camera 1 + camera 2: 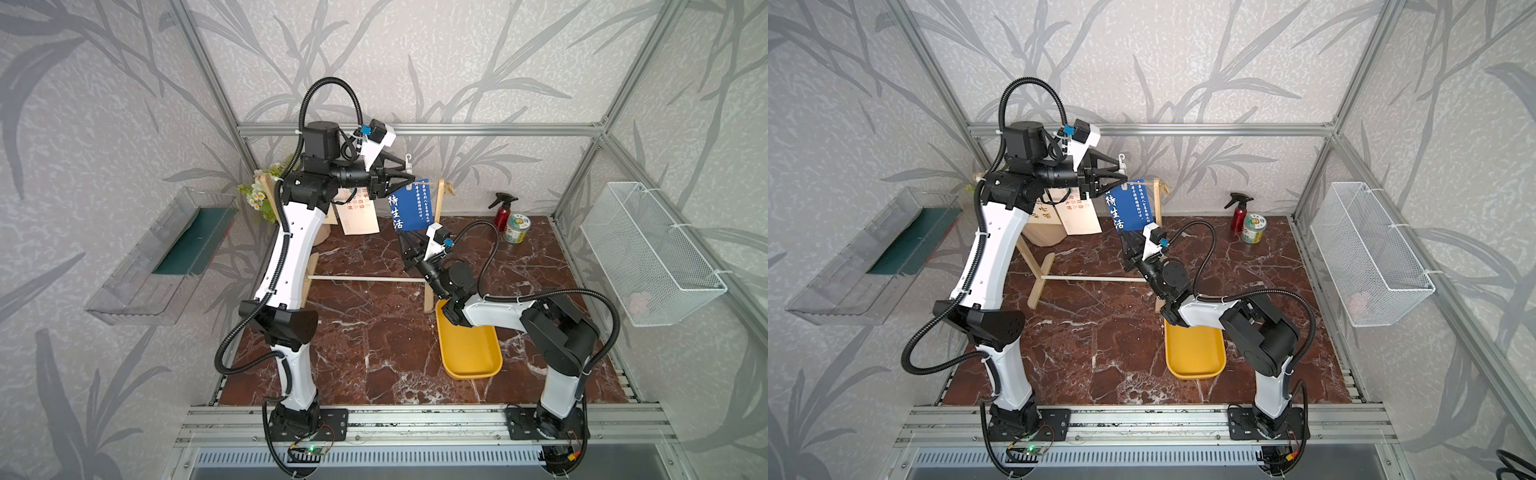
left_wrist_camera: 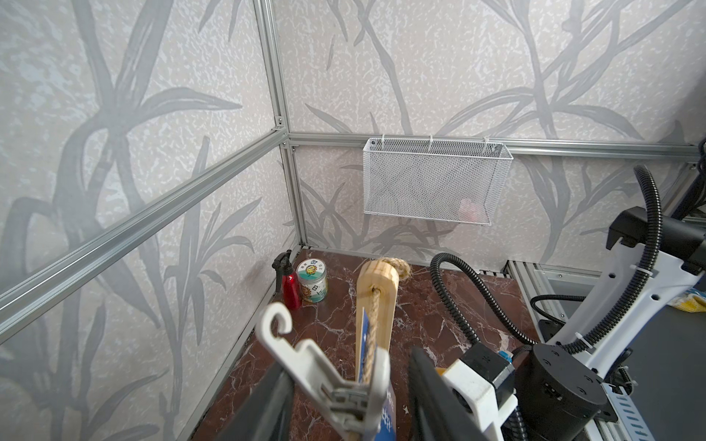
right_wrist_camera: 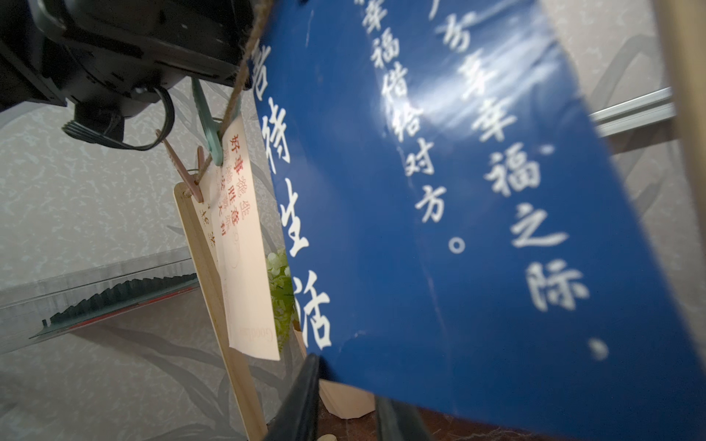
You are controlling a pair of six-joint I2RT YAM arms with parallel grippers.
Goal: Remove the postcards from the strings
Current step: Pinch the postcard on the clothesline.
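On blue postcard (image 1: 411,206) — white "待生活"

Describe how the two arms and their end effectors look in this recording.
Both the left arm and right arm have glossy white shells with black joints and black base plates. A black ribbed hose runs along each. The left end effector and right end effector are black tapering wedges, each topped by a white camera block with a blue plug.
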